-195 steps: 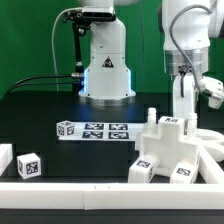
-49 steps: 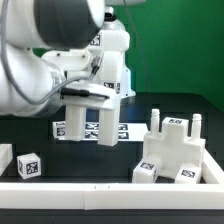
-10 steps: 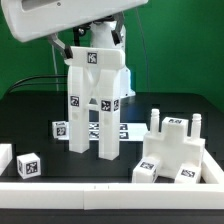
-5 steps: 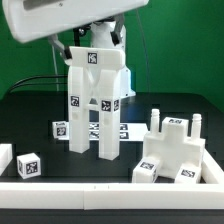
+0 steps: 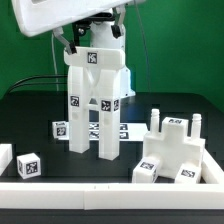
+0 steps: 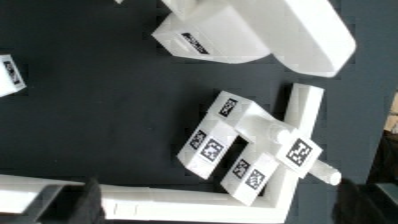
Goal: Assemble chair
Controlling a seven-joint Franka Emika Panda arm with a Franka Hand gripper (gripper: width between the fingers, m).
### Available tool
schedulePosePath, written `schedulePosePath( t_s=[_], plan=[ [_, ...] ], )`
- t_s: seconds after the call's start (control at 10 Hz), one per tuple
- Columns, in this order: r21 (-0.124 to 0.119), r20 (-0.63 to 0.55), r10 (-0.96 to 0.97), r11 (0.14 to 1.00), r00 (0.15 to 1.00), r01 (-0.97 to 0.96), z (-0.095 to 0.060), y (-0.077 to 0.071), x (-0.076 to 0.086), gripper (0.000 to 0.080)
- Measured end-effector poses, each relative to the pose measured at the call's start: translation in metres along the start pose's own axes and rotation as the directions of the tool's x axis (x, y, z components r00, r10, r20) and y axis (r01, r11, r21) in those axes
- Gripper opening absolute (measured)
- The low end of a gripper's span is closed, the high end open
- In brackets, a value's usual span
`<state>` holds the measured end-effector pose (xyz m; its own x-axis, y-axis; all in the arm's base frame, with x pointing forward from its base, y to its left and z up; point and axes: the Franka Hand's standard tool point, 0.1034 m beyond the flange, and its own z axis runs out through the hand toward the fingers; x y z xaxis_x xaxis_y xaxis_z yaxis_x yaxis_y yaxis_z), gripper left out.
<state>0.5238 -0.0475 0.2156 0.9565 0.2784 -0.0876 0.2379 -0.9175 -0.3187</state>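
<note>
light: bright, even | glare: chair (image 5: 172,150) whites washed out | focus: wrist view slightly soft

The arm (image 5: 50,18) has risen above the chair part (image 5: 95,100).

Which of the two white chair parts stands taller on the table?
The two-legged part in the middle: it stands upright, legs down, and rises well above the low blocky part at the exterior view's right.

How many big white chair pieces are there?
2. The tall chair piece stands mid-table; the blocky chair piece sits at the exterior view's right. A cut-off white block at that view's left edge is part of the border frame.
</note>
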Motion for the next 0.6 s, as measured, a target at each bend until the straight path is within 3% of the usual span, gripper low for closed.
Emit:
schedulePosePath(
  t_s=[0.1, 0.3, 0.5, 0.6],
  plan=[
    [-0.002, -0.002, -0.008, 1.0, 1.0, 0.008, -0.001, 0.0, 0.0, 0.0649],
    [-0.055, -0.035, -0.23, 0.972, 0.973, 0.227, -0.002, -0.009, -0.003, 0.0649],
    [-0.136, -0.053, -0.373, 0.922, 0.926, 0.363, 0.007, -0.011, -0.004, 0.0649],
    [-0.135, -0.058, -0.362, 0.926, 0.93, 0.352, 0.009, -0.009, -0.008, 0.0649]
  ],
)
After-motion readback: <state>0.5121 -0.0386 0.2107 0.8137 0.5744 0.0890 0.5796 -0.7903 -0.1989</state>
